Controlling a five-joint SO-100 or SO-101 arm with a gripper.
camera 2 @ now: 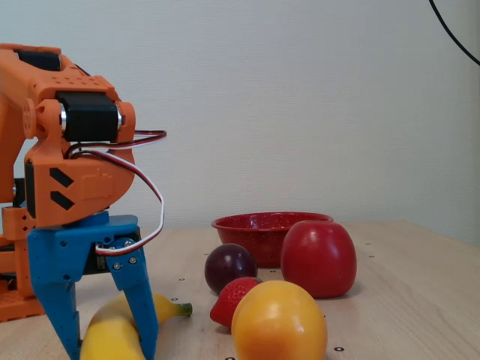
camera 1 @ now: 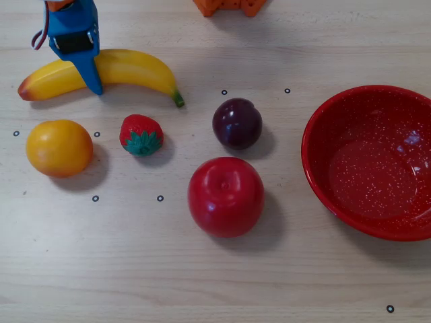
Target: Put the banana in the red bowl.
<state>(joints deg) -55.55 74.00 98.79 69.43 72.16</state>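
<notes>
The yellow banana [camera 1: 135, 67] lies at the back left of the table in the overhead view, its green stem tip pointing toward the plum. My blue gripper [camera 1: 84, 67] straddles its middle, one finger on each side, shut on it. In the fixed view the two blue fingers press the banana [camera 2: 105, 339] from both sides at the gripper [camera 2: 111, 349], low over the table. The red bowl [camera 1: 377, 168] sits empty at the far right, and shows behind the apple as the red bowl [camera 2: 255, 223] in the fixed view.
A yellow-orange round fruit stands in front of the banana's left part; between banana and bowl stand a strawberry [camera 1: 141, 134], a dark plum [camera 1: 237, 123] and a red apple [camera 1: 225, 196]. The arm's orange base [camera 1: 229, 5] is at the top edge.
</notes>
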